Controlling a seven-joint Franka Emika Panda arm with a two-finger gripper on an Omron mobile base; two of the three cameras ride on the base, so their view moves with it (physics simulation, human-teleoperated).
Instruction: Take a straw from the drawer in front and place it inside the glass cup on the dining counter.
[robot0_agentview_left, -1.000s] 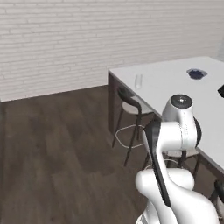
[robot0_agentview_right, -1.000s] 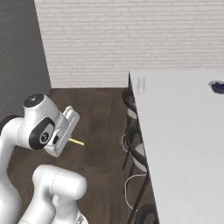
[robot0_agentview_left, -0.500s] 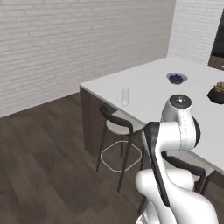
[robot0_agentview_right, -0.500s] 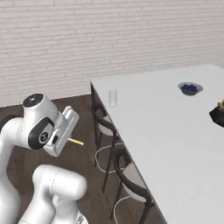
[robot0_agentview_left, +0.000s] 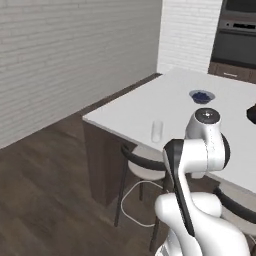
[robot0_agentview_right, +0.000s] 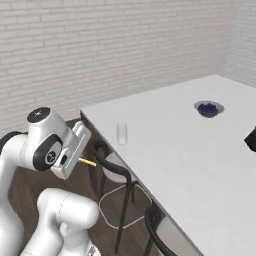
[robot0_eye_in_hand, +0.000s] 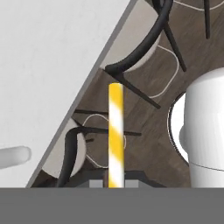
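Straw (robot0_eye_in_hand: 116, 135): yellow-and-white striped stick, recorded clamped at its lower end between the closed fingers (robot0_eye_in_hand: 97, 183), its length standing straight out beyond them in the hand view; in the right base view its yellow end (robot0_agentview_right: 89, 162) was seen projecting from the gripper (robot0_agentview_right: 75, 159) towards the island, over the dark wood floor (robot0_agentview_left: 45, 200) and short of the slab edge

Glass cup (robot0_agentview_right: 122, 133): clear, upright, noted on the white top near the corner closest to the robot (robot0_agentview_left: 157, 131); a pale blurred shape at the left edge of the hand view could not be identified with certainty

Dining counter (robot0_agentview_right: 170, 150): white slab surface on dark brown sides (robot0_agentview_left: 102, 165), lying ahead and to the right of the arm

Blue bowl (robot0_agentview_right: 209, 108): small, set further along the surface, well apart from the cup

Dark object (robot0_agentview_right: 251, 140): cut off at the right edge of the surface, kind not told

Stools (robot0_agentview_right: 117, 172): black-framed with pale seats, tucked under the near edge of the island

Brick wall (robot0_agentview_right: 100, 45): white, behind the island

Wall oven (robot0_agentview_left: 237, 35): dark, recorded at the far end
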